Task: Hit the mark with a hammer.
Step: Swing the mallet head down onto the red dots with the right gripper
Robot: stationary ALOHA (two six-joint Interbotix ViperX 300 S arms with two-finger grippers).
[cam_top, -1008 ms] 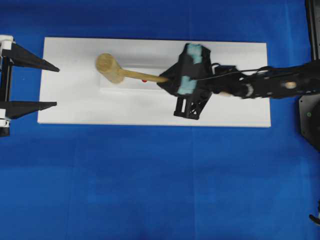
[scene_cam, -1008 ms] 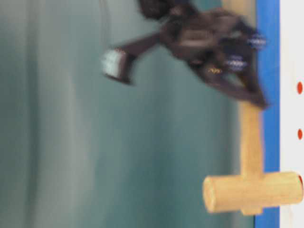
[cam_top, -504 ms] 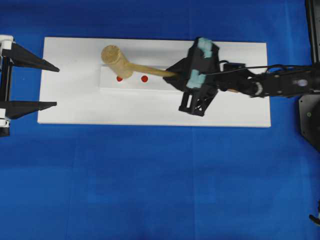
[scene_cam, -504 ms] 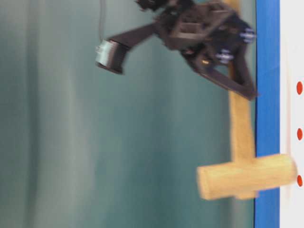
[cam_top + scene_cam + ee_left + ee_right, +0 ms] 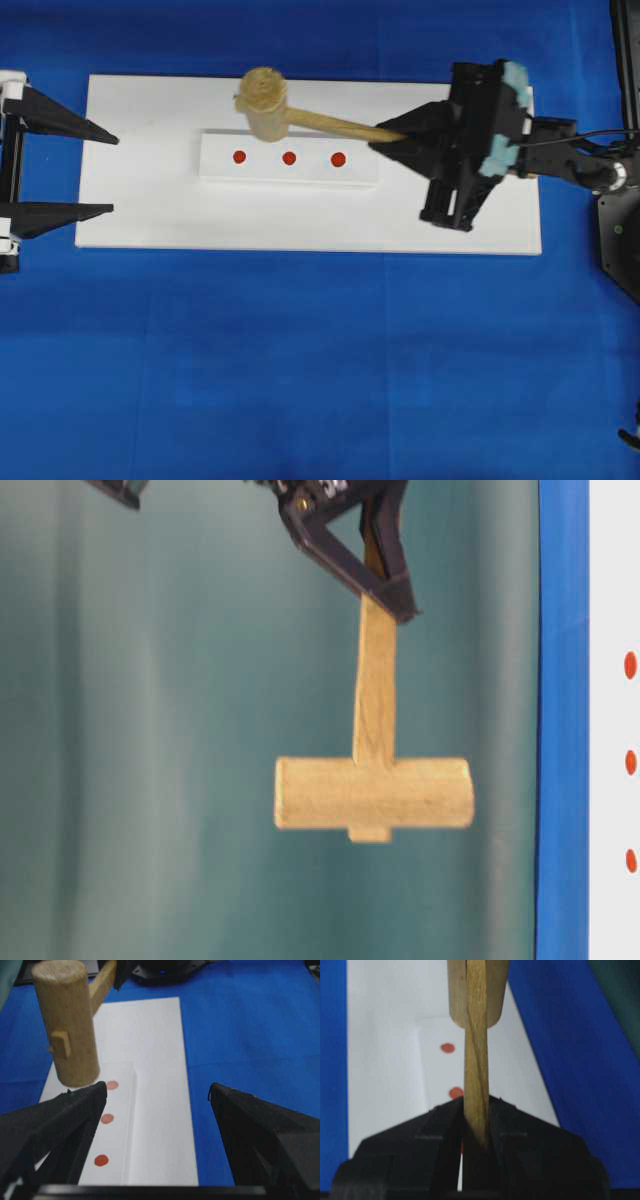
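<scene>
Overhead, the right tool [image 5: 392, 143] is clamping the hammer [image 5: 270, 101] by its handle's end, the head hanging beyond its tips, past the three red marks [image 5: 289, 158] on the white board [image 5: 150, 210]. Opposite, the left tool [image 5: 112, 174] is resting with jaws wide apart. At desk level, the hammer [image 5: 372, 790] is hanging clear of the board. Seen from the left wrist, the head [image 5: 69, 1025] is hovering ahead of the left finger [image 5: 55, 1120].
</scene>
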